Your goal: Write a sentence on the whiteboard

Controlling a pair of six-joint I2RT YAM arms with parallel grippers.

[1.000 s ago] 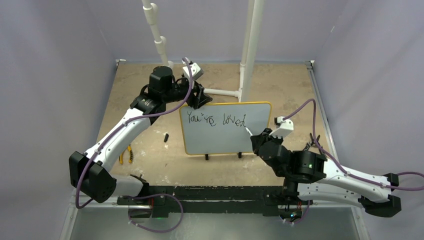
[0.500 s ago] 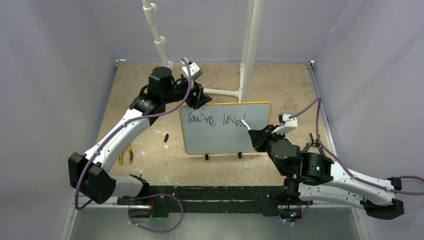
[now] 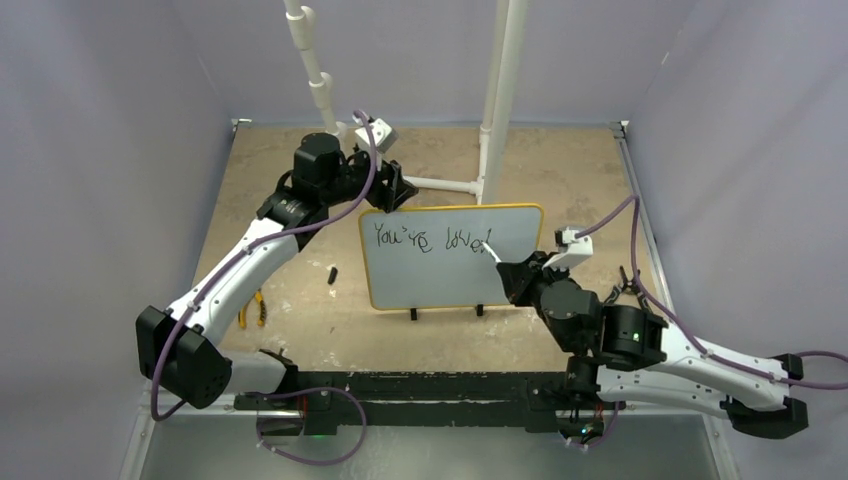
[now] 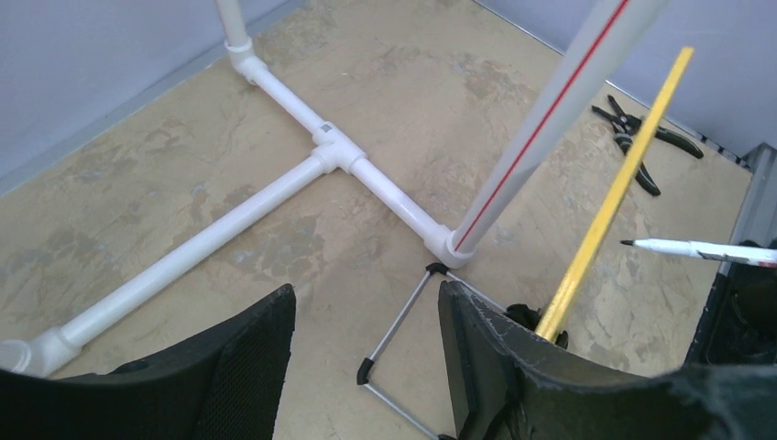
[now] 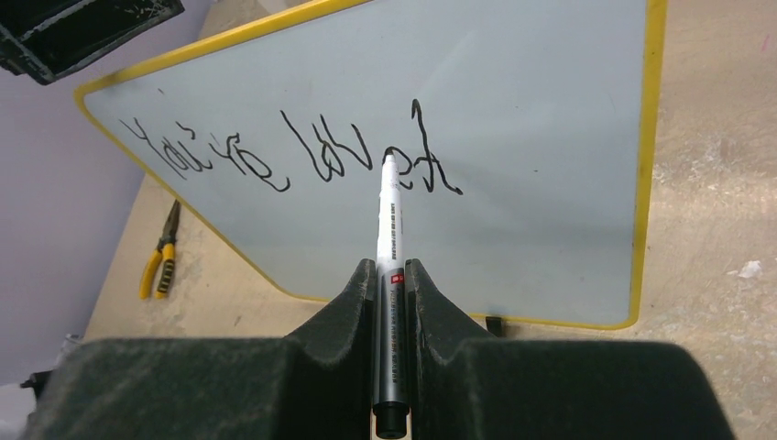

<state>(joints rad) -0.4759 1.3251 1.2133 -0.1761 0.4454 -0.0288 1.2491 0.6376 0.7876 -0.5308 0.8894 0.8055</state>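
On the table (image 3: 300,190), one whiteboard (image 3: 450,285) with one written line (image 3: 430,240); right fingers (image 5: 353,312) around one marker (image 5: 389,229), left fingers (image 4: 238,367) apart.

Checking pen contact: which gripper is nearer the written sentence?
Right. The right gripper holds the marker, tip at the sentence; the left gripper sits open behind the top edge of the whiteboard.

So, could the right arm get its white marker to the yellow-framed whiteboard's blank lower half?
Probably yes: its fingers hold the white marker close to the whiteboard, with nothing between.
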